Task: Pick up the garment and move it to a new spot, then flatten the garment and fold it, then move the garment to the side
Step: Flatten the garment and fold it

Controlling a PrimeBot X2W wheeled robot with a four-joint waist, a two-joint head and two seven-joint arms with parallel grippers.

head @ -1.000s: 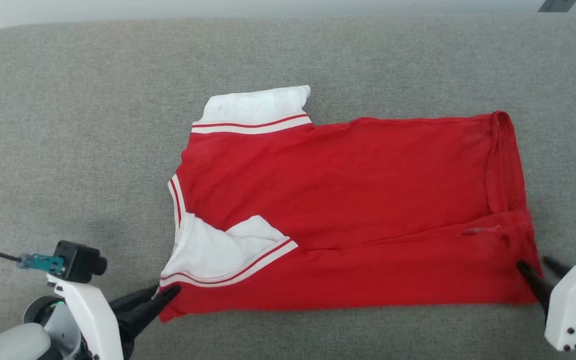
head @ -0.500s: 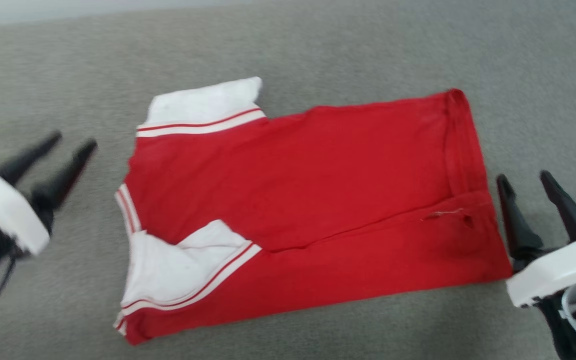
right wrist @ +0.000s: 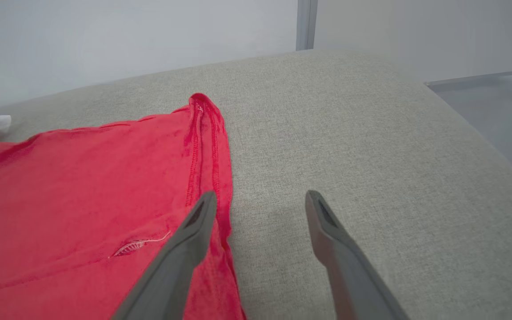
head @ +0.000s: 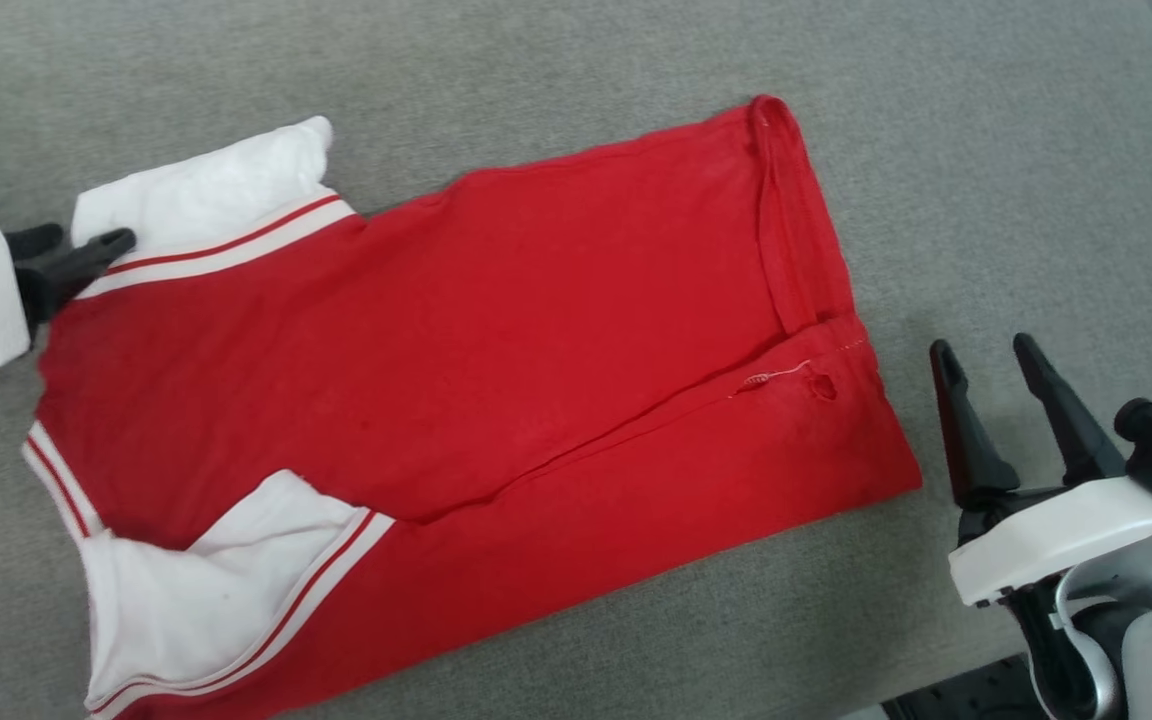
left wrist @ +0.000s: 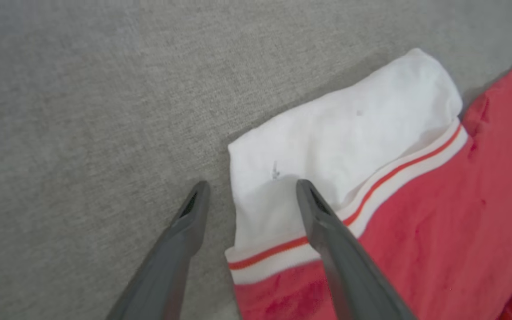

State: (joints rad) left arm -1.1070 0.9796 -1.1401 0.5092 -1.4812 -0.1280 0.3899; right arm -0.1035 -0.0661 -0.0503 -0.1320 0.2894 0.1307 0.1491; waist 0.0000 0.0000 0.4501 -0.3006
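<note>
The garment [head: 496, 360] lies folded lengthwise on the grey cushion, red body with white sleeves and red-white striped trim; no numerals show. My left gripper [head: 86, 240] is open at the far white sleeve [left wrist: 340, 133], one finger over the sleeve's edge, the other over bare cushion, as the left wrist view shows [left wrist: 249, 191]. My right gripper [head: 981, 350] stands open just off the hem end [right wrist: 207, 142], holding nothing. In the right wrist view its left finger [right wrist: 194, 231] overlaps the hem edge and its right finger [right wrist: 327, 231] is above cushion.
The grey cushion [head: 986, 150] spreads wide around the shirt, with bare room beyond the hem. In the right wrist view its rounded edge [right wrist: 482, 133] drops off toward a pale floor and wall. A small hole with loose thread [head: 806, 378] marks the near fold.
The head camera has swung, shifting the whole picture left and tilting it. Both grippers let go of the near edge and opened; the left one now sits at the far sleeve, the right beside the hem.
</note>
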